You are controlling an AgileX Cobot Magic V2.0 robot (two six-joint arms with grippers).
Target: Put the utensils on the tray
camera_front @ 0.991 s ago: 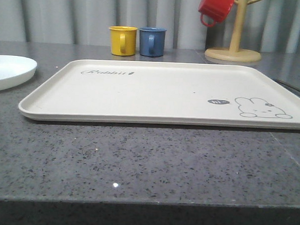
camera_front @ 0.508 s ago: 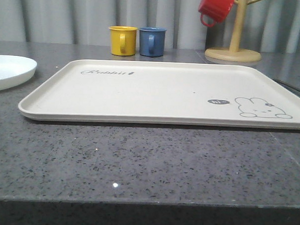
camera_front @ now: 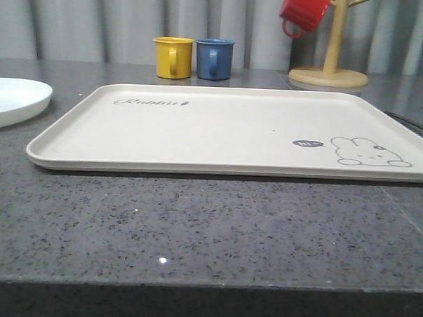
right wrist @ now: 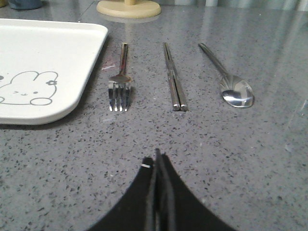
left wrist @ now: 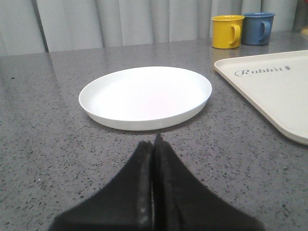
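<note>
The cream tray (camera_front: 234,128) with its "Rabbit" script and bunny drawing lies in the middle of the grey counter, with nothing on it. Left of it sits the round white plate (camera_front: 10,100) (left wrist: 144,96). My left gripper (left wrist: 153,144) is shut and holds nothing, a short way in front of the plate. In the right wrist view a metal fork (right wrist: 120,82), a pair of chopsticks (right wrist: 174,79) and a spoon (right wrist: 228,79) lie side by side beside the tray's corner (right wrist: 48,67). My right gripper (right wrist: 158,159) is shut on nothing, short of the chopstick tips.
A yellow mug (camera_front: 173,57) and a blue mug (camera_front: 214,58) stand behind the tray. A wooden mug tree (camera_front: 330,65) at the back right carries a red mug (camera_front: 304,11). Bare counter runs along the front edge.
</note>
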